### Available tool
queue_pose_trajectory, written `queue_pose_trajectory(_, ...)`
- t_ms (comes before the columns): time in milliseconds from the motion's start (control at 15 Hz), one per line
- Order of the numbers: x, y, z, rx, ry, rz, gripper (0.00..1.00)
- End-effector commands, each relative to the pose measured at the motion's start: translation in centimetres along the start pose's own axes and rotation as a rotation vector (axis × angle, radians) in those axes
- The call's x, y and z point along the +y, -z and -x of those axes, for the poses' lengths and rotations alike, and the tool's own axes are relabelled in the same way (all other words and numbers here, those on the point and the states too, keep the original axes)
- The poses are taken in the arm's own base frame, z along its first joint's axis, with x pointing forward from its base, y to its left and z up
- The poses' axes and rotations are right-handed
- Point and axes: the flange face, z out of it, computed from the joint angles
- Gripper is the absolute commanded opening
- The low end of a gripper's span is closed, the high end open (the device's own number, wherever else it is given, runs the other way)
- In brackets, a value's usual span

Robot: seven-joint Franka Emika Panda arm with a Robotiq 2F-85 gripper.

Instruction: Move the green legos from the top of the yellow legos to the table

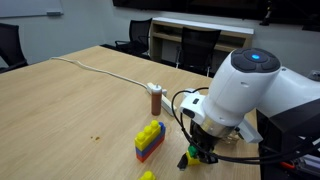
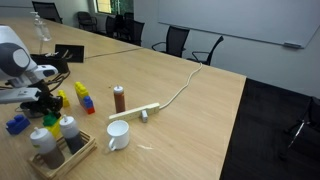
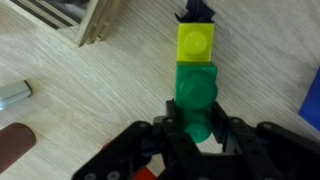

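Note:
In the wrist view the green legos [image 3: 197, 92] lie in line with the yellow legos [image 3: 197, 43], which have a small dark piece [image 3: 197, 10] at the far end. My gripper [image 3: 197, 128] is straight above, and its two fingers are closed on the sides of the green legos. I cannot tell whether green still rests on yellow. In an exterior view the gripper [image 1: 200, 150] is low over the table [image 1: 90, 100], with the green legos [image 1: 192, 154] at its tips. In an exterior view the bricks show beneath the gripper [image 2: 45, 100].
A taller yellow-on-blue-and-red stack [image 1: 150, 138] [image 2: 83, 96] stands close by, with a lone yellow piece [image 1: 147, 176]. Also on the table are a brown bottle [image 1: 156, 99], a white cable [image 1: 100, 70], a white mug [image 2: 118, 135], a wooden tray of bottles [image 2: 62, 150] and blue bricks [image 2: 17, 124].

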Motion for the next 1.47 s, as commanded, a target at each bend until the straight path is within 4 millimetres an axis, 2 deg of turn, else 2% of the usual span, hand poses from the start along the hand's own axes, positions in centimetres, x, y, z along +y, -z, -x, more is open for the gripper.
queue_pose_trajectory(0,0.4,1.4,0.5,-0.035,0.005,0.016,0.11)
queue_pose_trajectory(200,0.6,1.8,0.6,-0.049,0.003,0.014,0.11)
queue_pose_trajectory(400,-0.1,2.6,0.7,-0.018,0.024,0.002,0.11)
queue_pose_trajectory(600,-1.9,3.8,0.4,0.015,0.075,-0.013,0.11)
queue_pose_trajectory(867,-5.4,5.1,0.8,0.045,0.133,-0.053,0.11)
queue_pose_trajectory(1133,-7.5,4.9,2.4,0.066,0.142,-0.103,0.11)
queue_pose_trajectory(1400,-7.4,3.8,4.3,0.081,0.121,-0.114,0.11)
